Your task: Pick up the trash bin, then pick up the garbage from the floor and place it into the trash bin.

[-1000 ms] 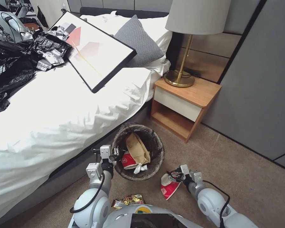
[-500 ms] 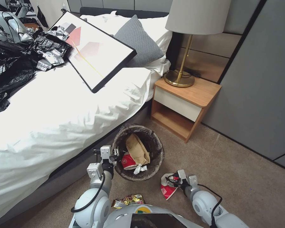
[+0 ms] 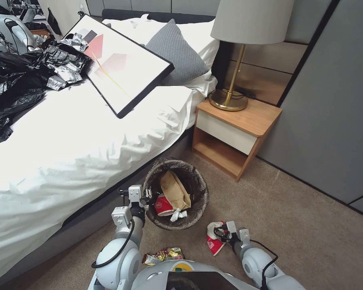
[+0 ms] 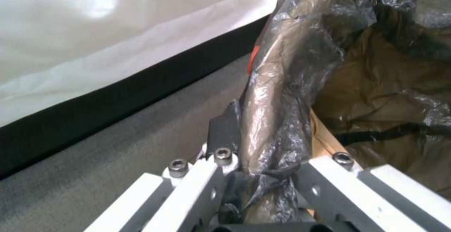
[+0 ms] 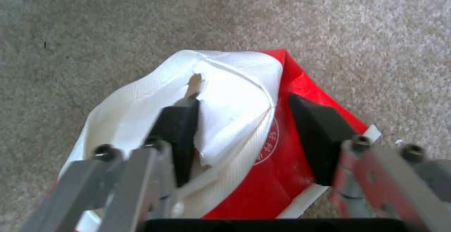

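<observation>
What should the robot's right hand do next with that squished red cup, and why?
Probably close the fingers. The right gripper is open, with one pad inside the crushed red-and-white paper cup and one outside its wall, and the cup lies on the carpet. The left gripper already holds the trash bin by its rim.

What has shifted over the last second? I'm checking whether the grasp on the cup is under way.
The right gripper moved down onto the crushed red-and-white paper cup, now between its open fingers. The left gripper stayed clamped on the trash bin rim; the snack wrapper lay unmoved.
</observation>
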### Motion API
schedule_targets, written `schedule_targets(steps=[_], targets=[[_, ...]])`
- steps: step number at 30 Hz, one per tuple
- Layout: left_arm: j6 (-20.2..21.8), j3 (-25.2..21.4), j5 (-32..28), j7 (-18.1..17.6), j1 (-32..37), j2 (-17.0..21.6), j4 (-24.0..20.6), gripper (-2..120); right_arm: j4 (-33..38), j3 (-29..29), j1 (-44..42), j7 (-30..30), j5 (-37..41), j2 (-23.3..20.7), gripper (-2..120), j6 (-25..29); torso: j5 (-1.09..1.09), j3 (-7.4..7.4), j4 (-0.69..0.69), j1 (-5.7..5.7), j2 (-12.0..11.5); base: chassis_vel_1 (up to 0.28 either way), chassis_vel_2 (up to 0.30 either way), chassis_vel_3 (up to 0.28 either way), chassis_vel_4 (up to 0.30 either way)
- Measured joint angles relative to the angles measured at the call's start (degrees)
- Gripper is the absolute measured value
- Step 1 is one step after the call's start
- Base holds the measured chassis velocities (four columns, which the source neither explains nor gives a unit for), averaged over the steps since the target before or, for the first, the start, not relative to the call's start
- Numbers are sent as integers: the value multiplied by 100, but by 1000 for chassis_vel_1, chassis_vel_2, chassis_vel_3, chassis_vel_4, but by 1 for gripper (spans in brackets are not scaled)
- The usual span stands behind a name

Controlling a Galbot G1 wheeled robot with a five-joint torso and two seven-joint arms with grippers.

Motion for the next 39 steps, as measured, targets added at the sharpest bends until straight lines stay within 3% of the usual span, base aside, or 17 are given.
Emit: schedule_targets(steps=[4, 6, 7, 8, 10, 15, 33, 39], targets=[[4, -3, -4, -2, 0, 4, -16, 3, -17, -1, 0, -19, -26, 21, 34, 23, 1, 0, 0, 0, 0, 0, 0, 0, 0], [4, -3, -4, -2, 0, 4, -16, 3, -17, -1, 0, -19, -26, 21, 34, 23, 1, 0, 0, 0, 0, 0, 0, 0, 0], [4, -4, -5, -4, 1, 5, -21, 3, -21, -2, -1, -22, -37, 30, 25, 31, 2, 0, 0, 0, 0, 0, 0, 0, 0], [4, -4, -5, -4, 1, 5, -21, 3, -21, -2, -1, -22, -37, 30, 25, 31, 2, 0, 0, 0, 0, 0, 0, 0, 0], [5, -4, -6, -4, 6, 5, -28, 3, -26, -2, -3, -25, -59, 38, 11, 43, 2, 0, 0, 0, 0, 0, 0, 0, 0], [5, -2, -5, -5, 10, 5, -34, 3, -30, 0, -5, -29, -94, 39, 0, 67, 3, 0, 1, 0, 0, 0, 0, 0, 0], [-5, 13, 14, -6, 51, 14, -78, 3, 113, 414, -132, -110, -390, -9, 0, 435, 3, 1, 0, 0, 0, 0, 0, 0, 0], [-10, 12, 31, -6, 62, 7, -64, 3, 755, 896, -151, -7, -390, 15, 0, 844, 3, 1, 1, 0, 0, 0, 0, 0, 0]])
